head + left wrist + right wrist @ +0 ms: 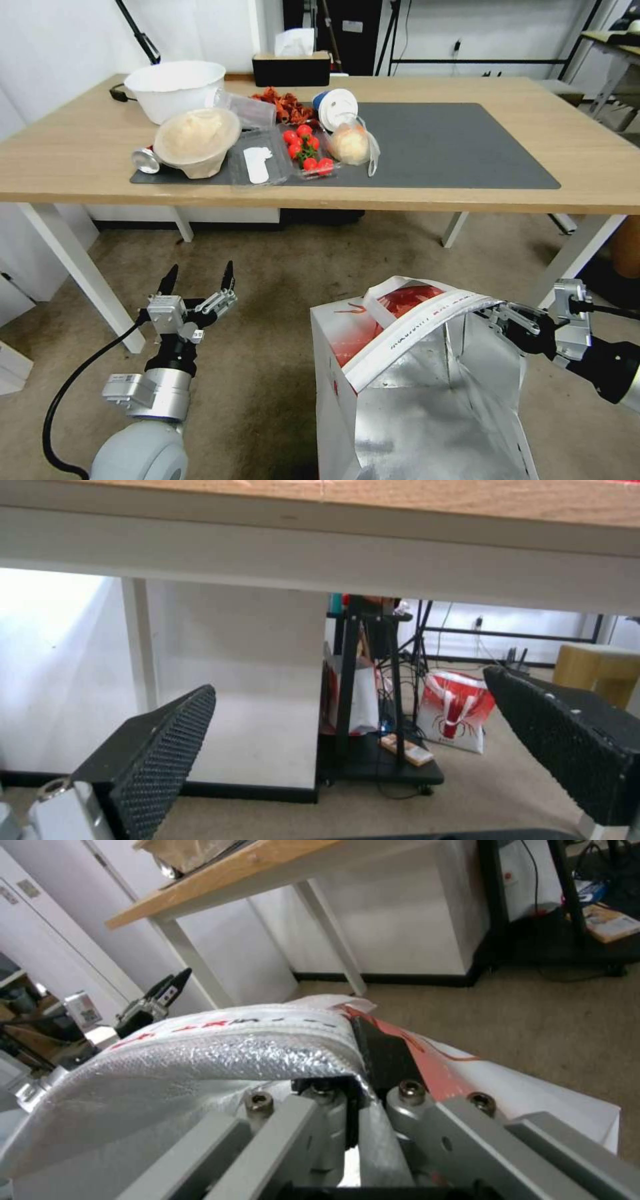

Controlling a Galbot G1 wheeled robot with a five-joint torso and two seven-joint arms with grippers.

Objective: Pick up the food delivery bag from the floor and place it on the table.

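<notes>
Food delivery bag [413,380] rim pinched between right gripper [501,319] fingers; left gripper [197,280] fingers spread.

The food delivery bag [427,400] is showing crinkled, shiny foil lining. The table [600,167] is showing matt light wood.

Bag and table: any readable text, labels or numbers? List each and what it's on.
None can be read.
Bag rim band: a row of red characters, too blurred to read.
Bag's red side: a white graphic, no words.
White cup lid on the table: embossed marks, too small to read.
Right gripper, shut on the bag rim: no label.
</notes>
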